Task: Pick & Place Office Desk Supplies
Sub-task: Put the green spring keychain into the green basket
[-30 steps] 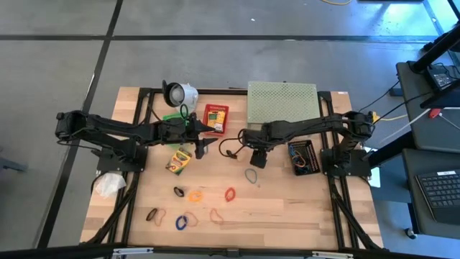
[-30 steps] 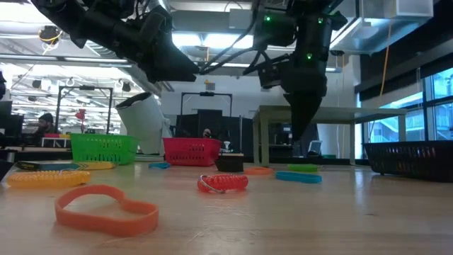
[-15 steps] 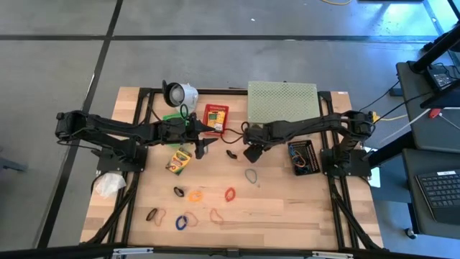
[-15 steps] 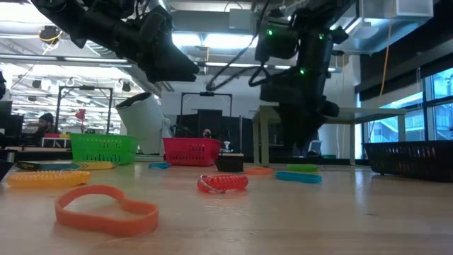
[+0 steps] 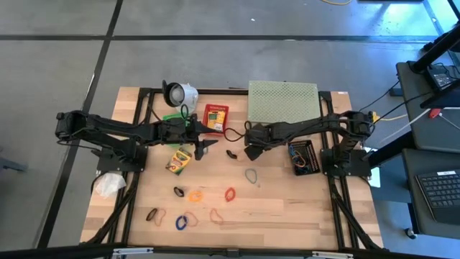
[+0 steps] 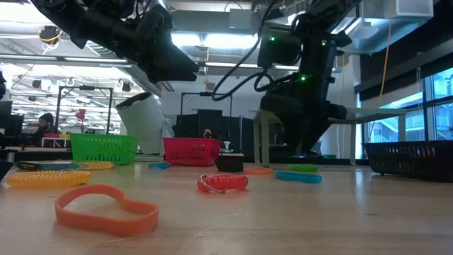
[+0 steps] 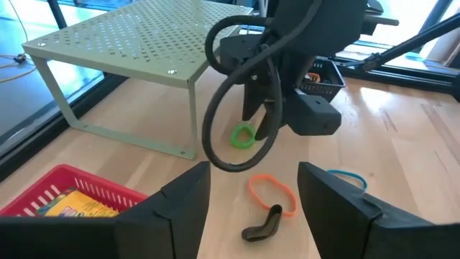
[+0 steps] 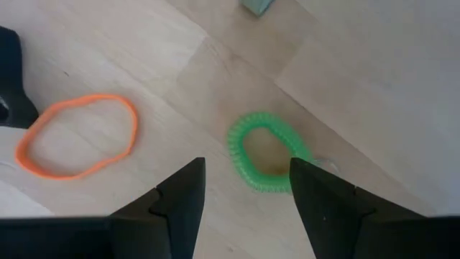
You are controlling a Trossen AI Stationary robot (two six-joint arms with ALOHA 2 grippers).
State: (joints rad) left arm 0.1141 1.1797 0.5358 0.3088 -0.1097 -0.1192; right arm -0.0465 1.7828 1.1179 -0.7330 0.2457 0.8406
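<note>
Surface: pale wooden table (image 5: 287,208) on a black frame, grey floor around it.
Room: open workshop beyond the table edge in the low view; a person (image 6: 44,122) seated far off at the left.
Fixtures: pale green perforated shelf (image 5: 282,101) at the back; red basket (image 5: 215,117) and green basket (image 5: 171,118) beside it; black basket (image 5: 300,156) at the right; white round object (image 5: 180,93) at the back left.
Left gripper (image 5: 207,142): raised above the table, next to the red basket, fingers apart, holding nothing.
Right gripper (image 5: 249,152): low over a green coiled band (image 8: 263,152) and an orange band (image 8: 75,134), fingers spread, empty.
Crayon boxes: two, one (image 5: 180,160) flat on the table by the left gripper, one (image 5: 215,115) inside the red basket.
Loose bands, front of table: about nine in the high view, among them blue (image 5: 181,222), red (image 5: 230,193), orange (image 5: 195,195), black (image 5: 152,214).
Hard to make out: the green and orange bands are hidden under the right arm in the high view; contents of the black basket unclear; crumpled white thing (image 5: 108,185) at the left edge not identifiable.
</note>
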